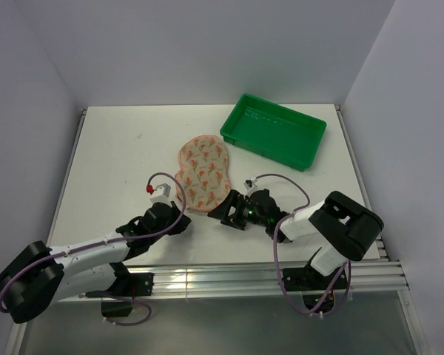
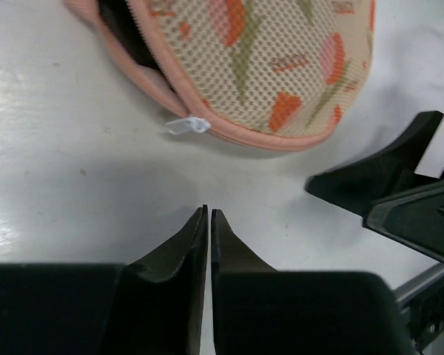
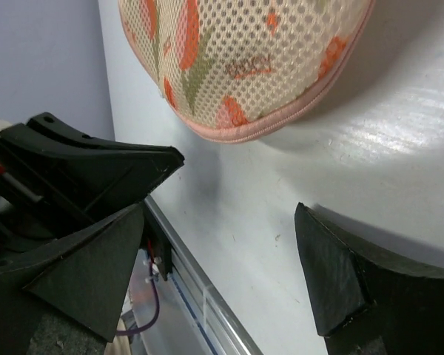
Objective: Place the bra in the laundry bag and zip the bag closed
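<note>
The laundry bag (image 1: 203,172) lies flat near the middle of the table (image 1: 111,163), with its near end pointing at both arms. The left wrist view shows a gap along its zip rim, and something dark sits inside the gap. That is most likely the bra (image 2: 129,37), tucked into the bag. So the job left looks like the zipping.

The little white zip pull (image 2: 186,126) sticks out at the near edge of the bag, where the gap ends. The left gripper (image 2: 209,214) sits low over the table on the near side of the pull and aims at it. Its jaws are pressed together with nothing between them, so they would have to part a bit to catch the pull. The right gripper (image 3: 222,222) is close by on the right. Its jaws are spread wide and hold nothing. They face the round near end of the bag, maybe to hold it so it does not slide when the zip is tugged.

The table is white, smooth and a bit shiny, so the soft bag could slip on it. A green tray (image 1: 274,129) sits at the far right, close to the bag; I cannot tell if they touch. Plain pale walls (image 1: 207,44) stand on three sides. A metal rail (image 1: 244,277) runs along the near edge.
</note>
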